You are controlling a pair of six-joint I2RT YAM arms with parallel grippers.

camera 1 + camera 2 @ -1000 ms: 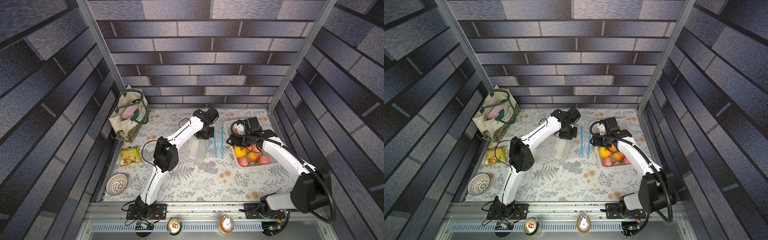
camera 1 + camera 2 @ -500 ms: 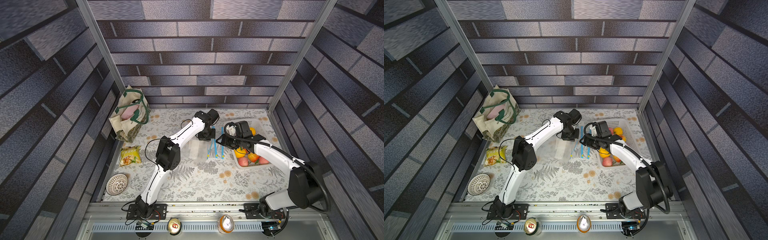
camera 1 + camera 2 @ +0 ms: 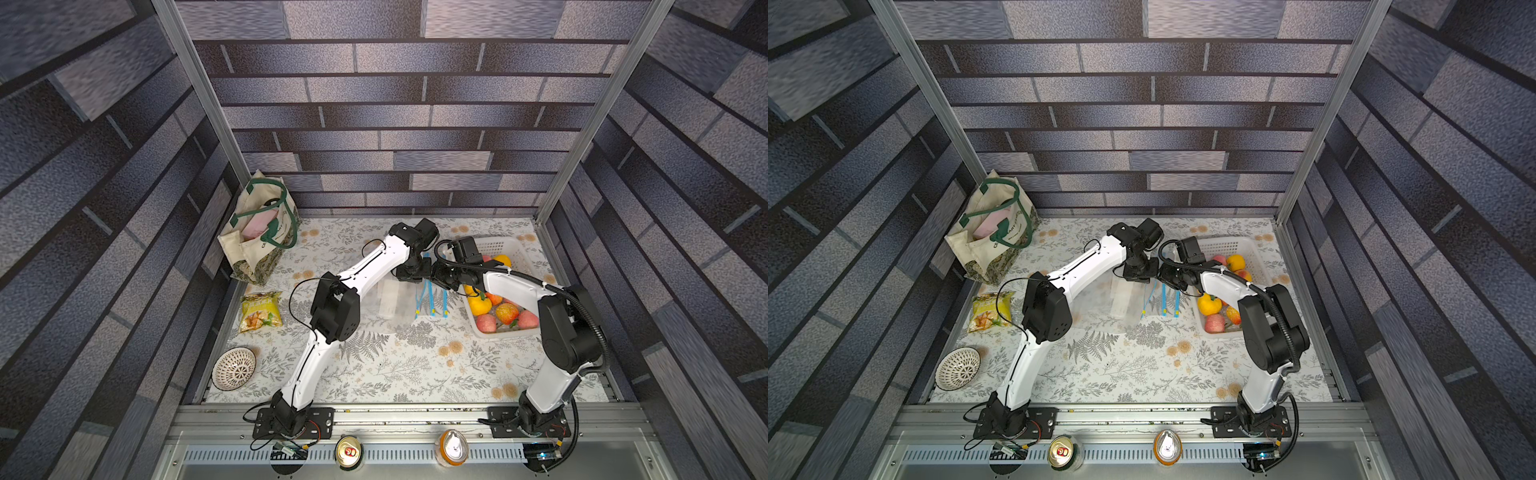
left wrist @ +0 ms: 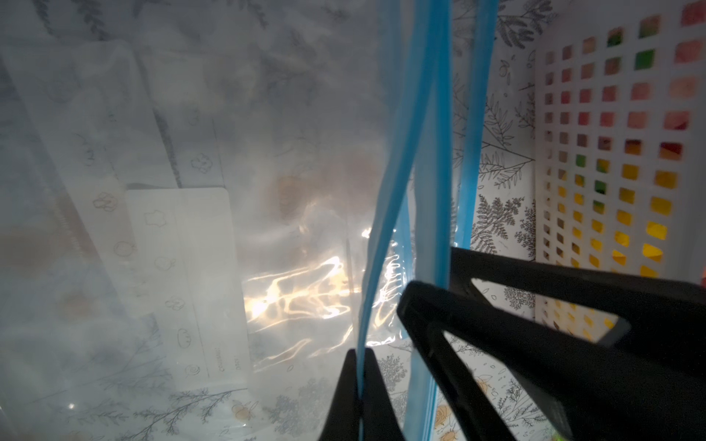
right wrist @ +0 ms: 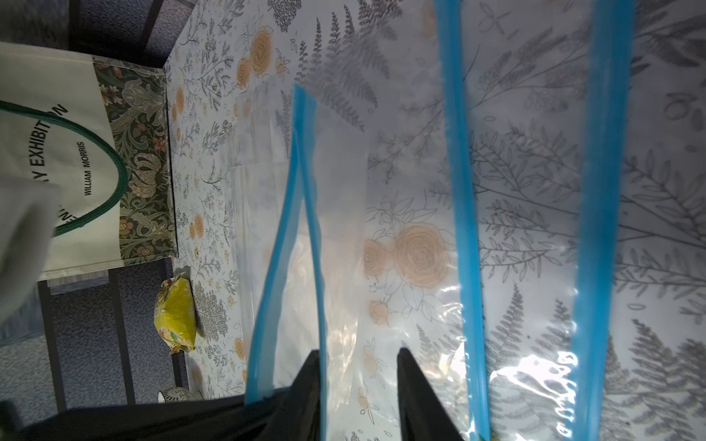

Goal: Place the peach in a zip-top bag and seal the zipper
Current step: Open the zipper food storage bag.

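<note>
- Step in hand: parting the mouth of the zip-top bag by its two blue lips, judging from the grips.
- Entry, left gripper: fully closed, with the held lip pinched between its tips.
- Entry, right gripper: jaws part open and gripping nothing. The free lip ran between them, close against one finger.
- Entry, peach: taken to be one of the pink-red fruits in the white basket, beside the bag and not yet picked.
- Note, grip: you needed to close the right jaws on the free lip alone, clear of the spare strips lying alongside.
- Note, pull: you did best to draw the lips apart gently, across the zipper, with the left gripper steady. The thin film looked likely to slip or tear under a jerk.
- Note, result: you wanted a mouth wide enough for the fruit.
</note>
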